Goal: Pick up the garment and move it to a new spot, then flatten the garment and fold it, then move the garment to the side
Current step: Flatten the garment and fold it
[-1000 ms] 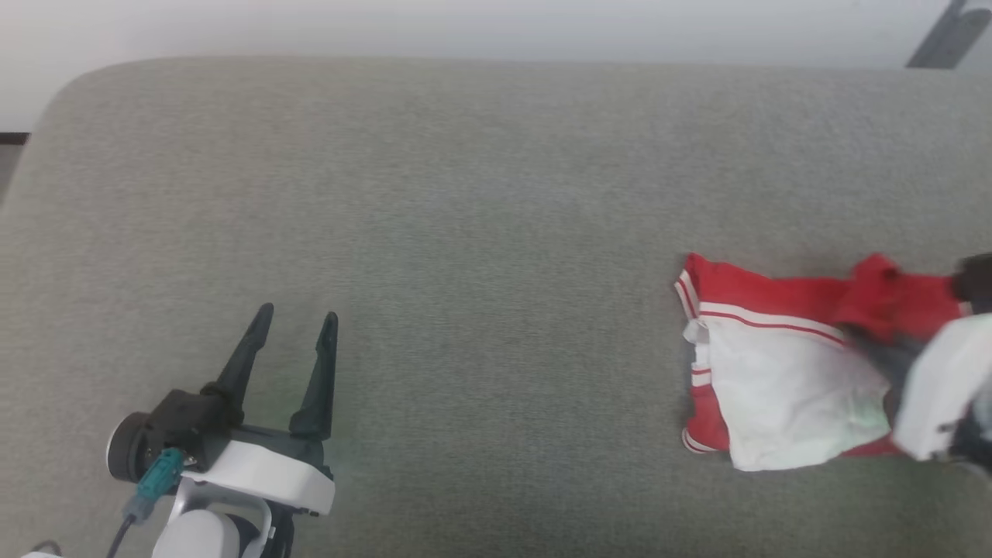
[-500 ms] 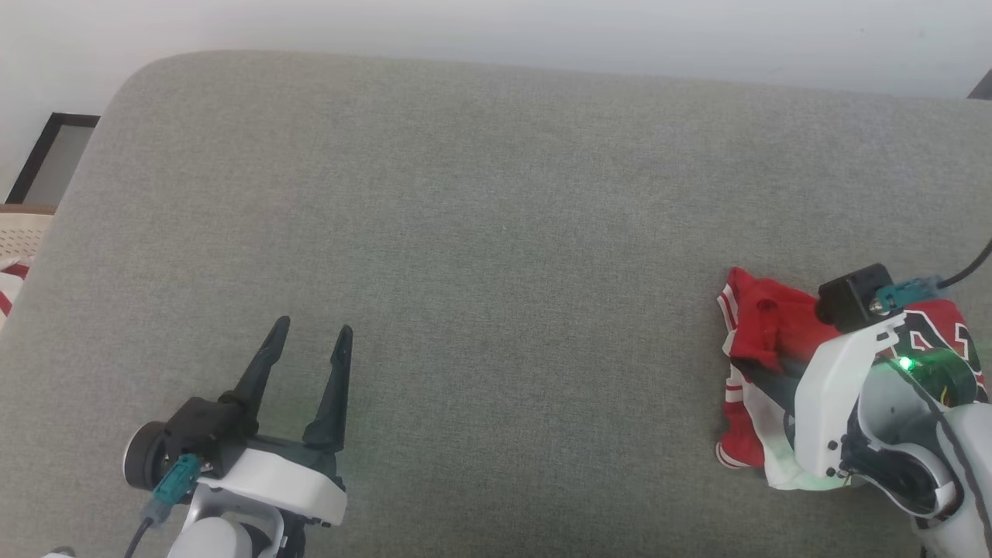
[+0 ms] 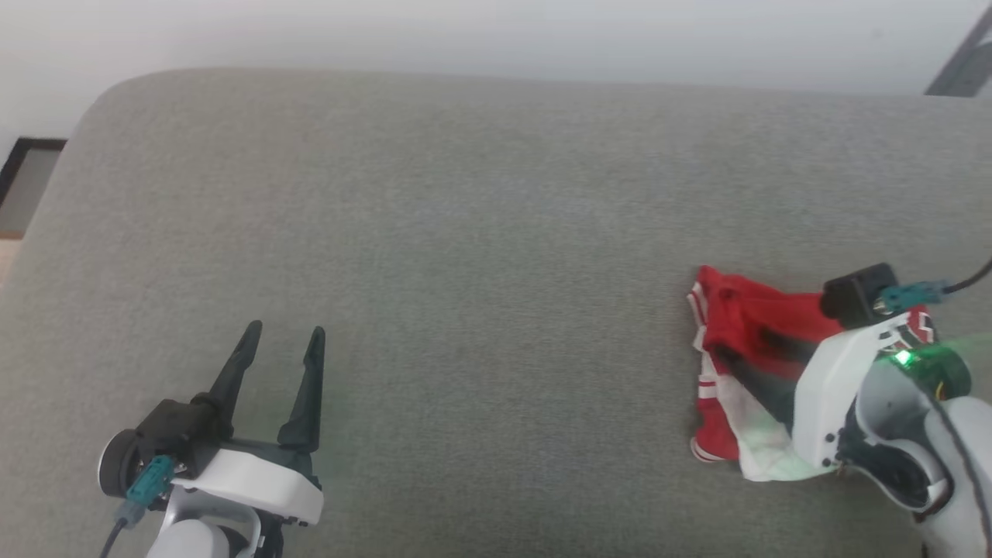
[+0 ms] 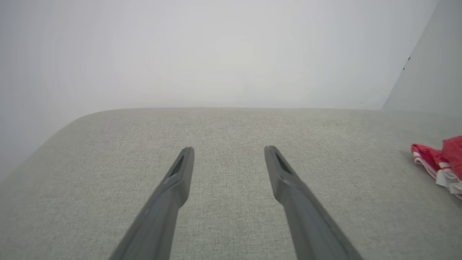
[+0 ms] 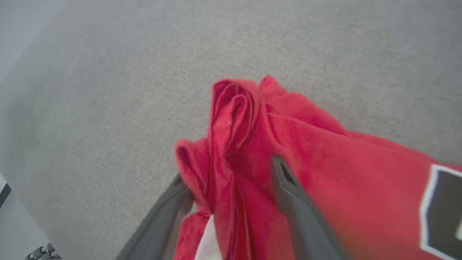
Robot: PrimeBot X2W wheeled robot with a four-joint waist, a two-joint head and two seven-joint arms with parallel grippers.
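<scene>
Straddling a garment (image 5: 325,151) fold near the surface's (image 3: 496,232) right edge with right gripper (image 5: 227,168) spread apart; hovering left gripper (image 3: 285,329), also apart, by front-left corner.

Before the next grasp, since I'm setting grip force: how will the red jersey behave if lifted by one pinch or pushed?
Probably floppy: the red jersey lies in soft bunched folds, so one pinch would likely leave the rest hanging. Likely light, being thin cloth. Pushed, it would probably crumple rather than slide on the textured grey cushion.
</scene>
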